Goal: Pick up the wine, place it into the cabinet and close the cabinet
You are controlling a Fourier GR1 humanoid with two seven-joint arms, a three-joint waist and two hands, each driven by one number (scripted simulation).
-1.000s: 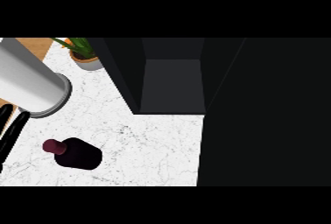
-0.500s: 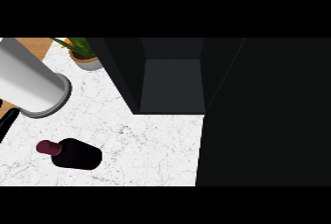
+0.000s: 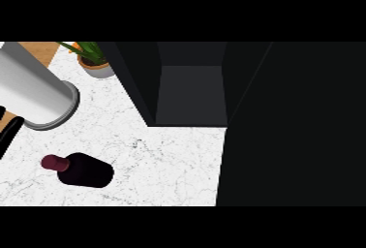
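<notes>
Black against the picture's left edge, far left of the cabinet, a sliver of the left hand [image 3: 7,131] shows below the grey cylinder [image 3: 32,87]. Too little of it is in view to tell whether its fingers are spread or curled, and it touches nothing visible. The wine [image 3: 84,170] rests on the white marble counter [image 3: 164,164], left of the cabinet and nearer the viewer than its opening. Its maroon cap points left and slightly up, away from the cabinet, so its long axis runs cap-left to base-right. A potted plant [image 3: 93,60] stands just beside the cabinet's left wall. The cabinet [image 3: 190,92] stands open, its interior dark grey. Compared with a second ago the bottle has barely shifted and is untouched.
</notes>
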